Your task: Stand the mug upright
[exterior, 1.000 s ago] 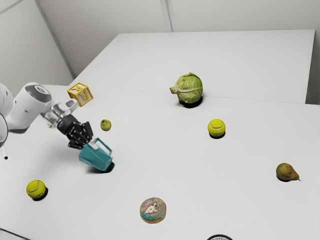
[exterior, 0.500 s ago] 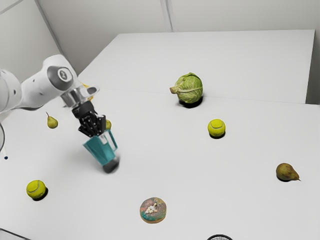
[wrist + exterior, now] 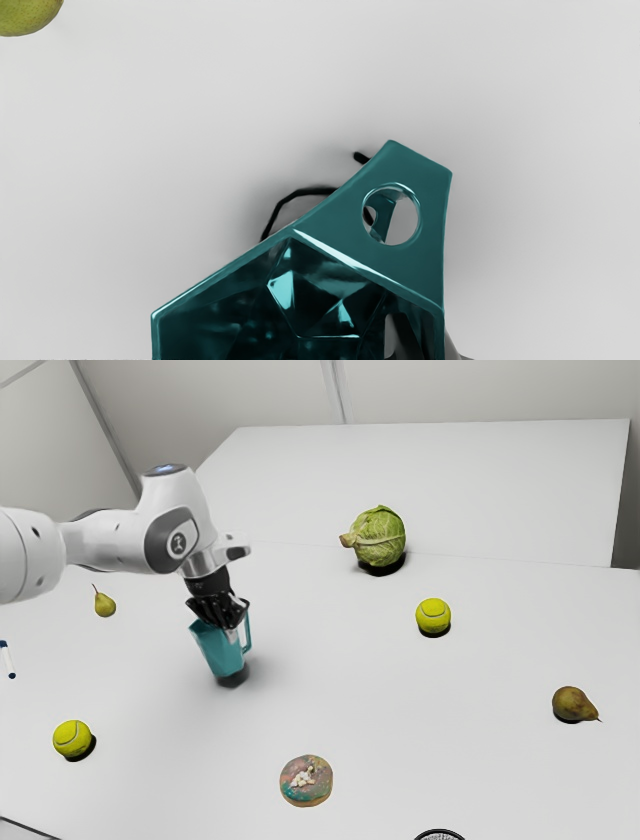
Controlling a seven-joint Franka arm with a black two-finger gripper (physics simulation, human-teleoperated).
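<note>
Mug (image 3: 220, 650) has swung closer to upright since before — still leaning a bit. Jaws (image 3: 230, 624) are clamped on its wall.

Ext. cam angled down from side, well back; wrist cam looks down close, sharing mug (image 3: 220, 649)

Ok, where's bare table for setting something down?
One patch lies between the mug, donut, cabbage and the tennis ball nearest it; another between that ball, the donut and brown pear. It's crowded around the mug, under the pincer and arm.
</note>
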